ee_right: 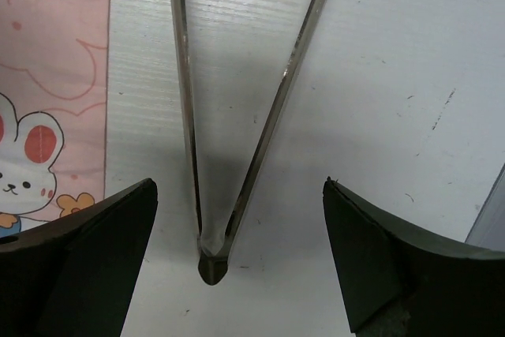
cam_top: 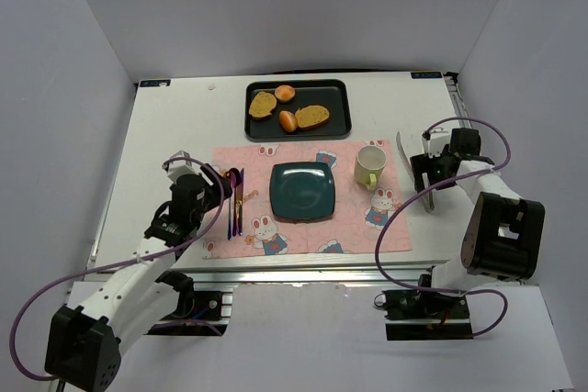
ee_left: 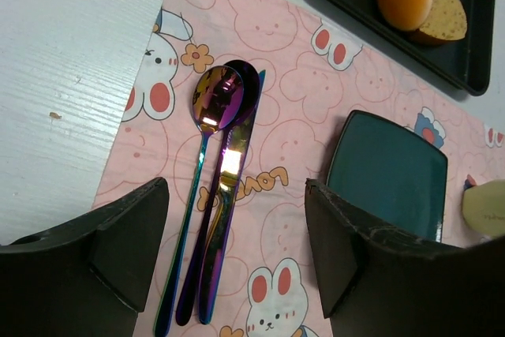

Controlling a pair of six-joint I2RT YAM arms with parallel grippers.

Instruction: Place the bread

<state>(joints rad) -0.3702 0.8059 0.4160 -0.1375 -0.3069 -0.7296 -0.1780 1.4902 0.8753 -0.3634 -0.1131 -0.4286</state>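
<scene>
Right hand [ee_right: 238,191] matte, splayed; roundish golden bread [cam_top: 263,104] flat.

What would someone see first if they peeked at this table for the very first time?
Probably the pink bunny-print placemat in the middle of the white table, with a dark teal square plate empty at its centre. Behind it, a black tray holds the round golden toast slice, a longer toast slice and two orange rolls. Shiny rainbow-coloured cutlery lies left of the plate.
</scene>
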